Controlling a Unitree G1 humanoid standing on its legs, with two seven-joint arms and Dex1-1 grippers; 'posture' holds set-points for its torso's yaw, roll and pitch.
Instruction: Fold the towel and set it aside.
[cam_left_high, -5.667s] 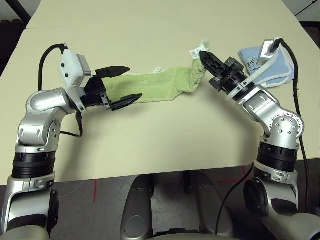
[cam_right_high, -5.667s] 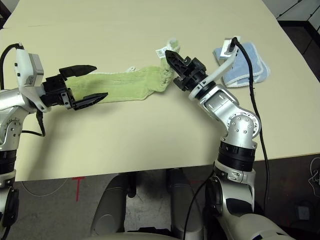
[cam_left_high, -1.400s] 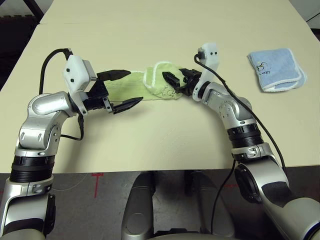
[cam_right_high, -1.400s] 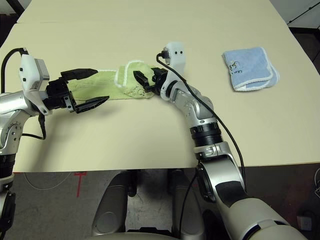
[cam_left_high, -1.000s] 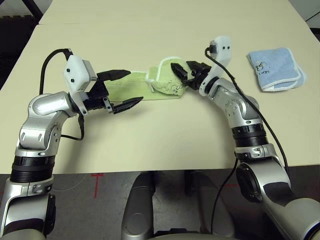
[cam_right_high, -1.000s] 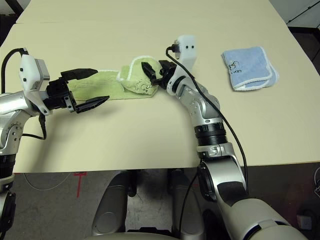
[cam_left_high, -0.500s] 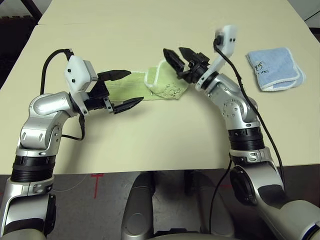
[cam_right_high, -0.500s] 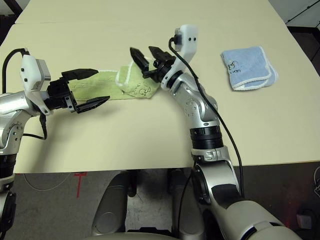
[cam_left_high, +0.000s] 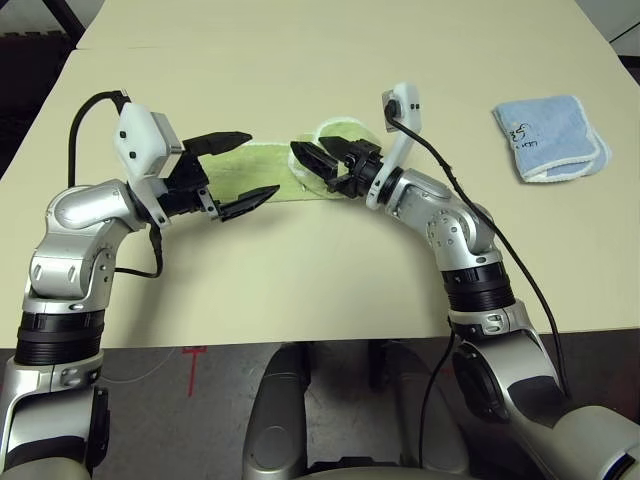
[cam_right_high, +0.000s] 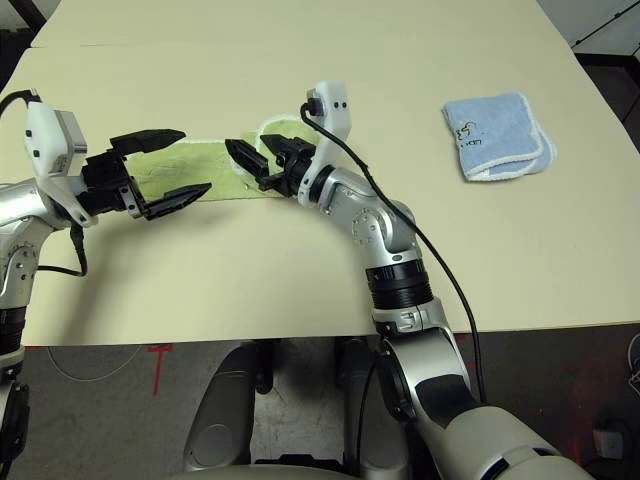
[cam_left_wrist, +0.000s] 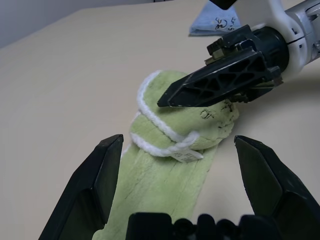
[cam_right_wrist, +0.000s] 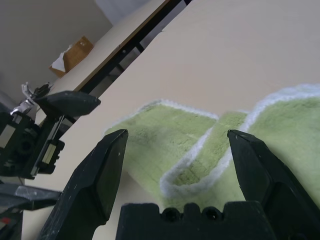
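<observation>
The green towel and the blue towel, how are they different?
The green towel is a long strip, one end flopped over; the blue towel is a neat, squarish fold. The green towel lies between two open grippers; the blue towel sits alone at the side. Both have white edging.

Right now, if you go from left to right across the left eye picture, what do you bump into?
Left end effector → green towel → right end effector → light blue towel, all lying or hovering over the table.
</observation>
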